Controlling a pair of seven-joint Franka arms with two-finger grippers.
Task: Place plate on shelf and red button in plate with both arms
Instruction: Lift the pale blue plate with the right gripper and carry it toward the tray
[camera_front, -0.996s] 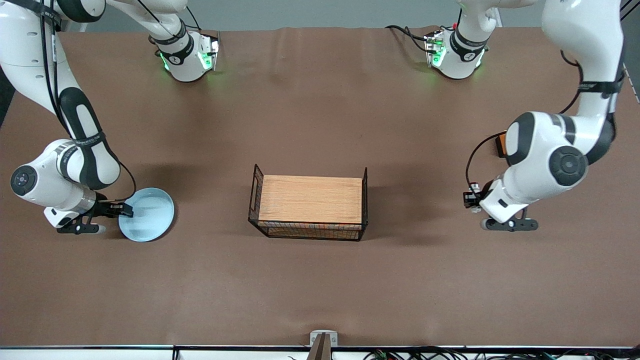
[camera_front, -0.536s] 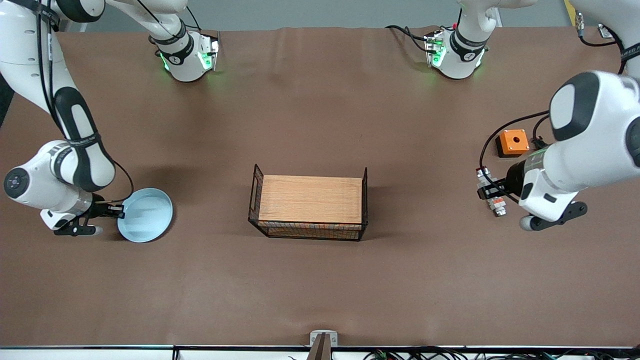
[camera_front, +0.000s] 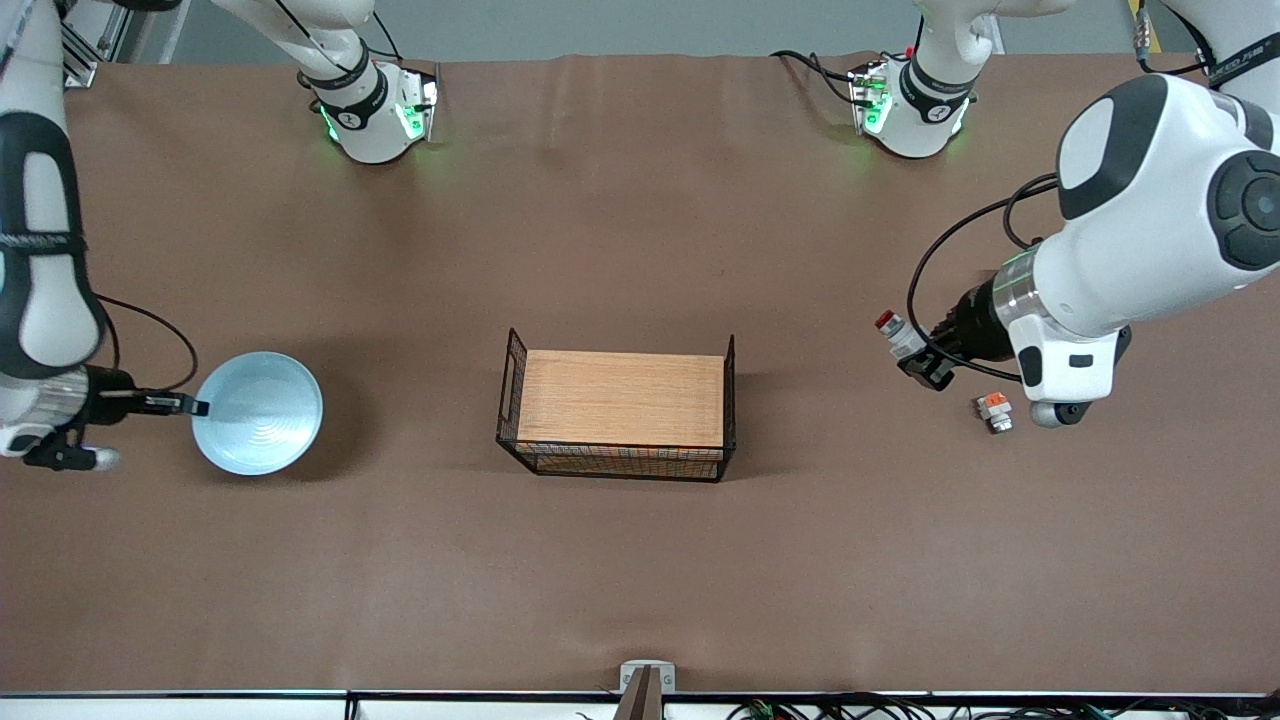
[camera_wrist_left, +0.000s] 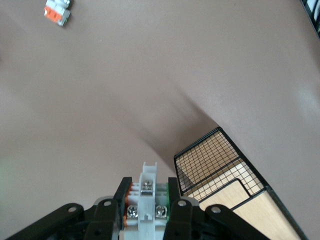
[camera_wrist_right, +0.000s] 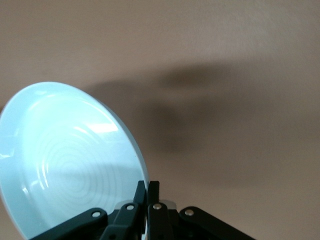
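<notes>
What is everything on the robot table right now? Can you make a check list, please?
Surface: brown table, covered with a smooth mat.
Job's things: pale blue plate, held by its rim, up off the table at the right arm's end; red button, held in the air at the left arm's end; shelf, the wooden-topped wire rack in the middle.
Clutter: small white piece with an orange block lying on the table under the left arm.
Grippers: right gripper shut on the plate's rim; left gripper shut on the red button.
Cables: black cables along both arms and at the table's edge nearest the front camera.
Surroundings: two arm bases with green lights.
</notes>
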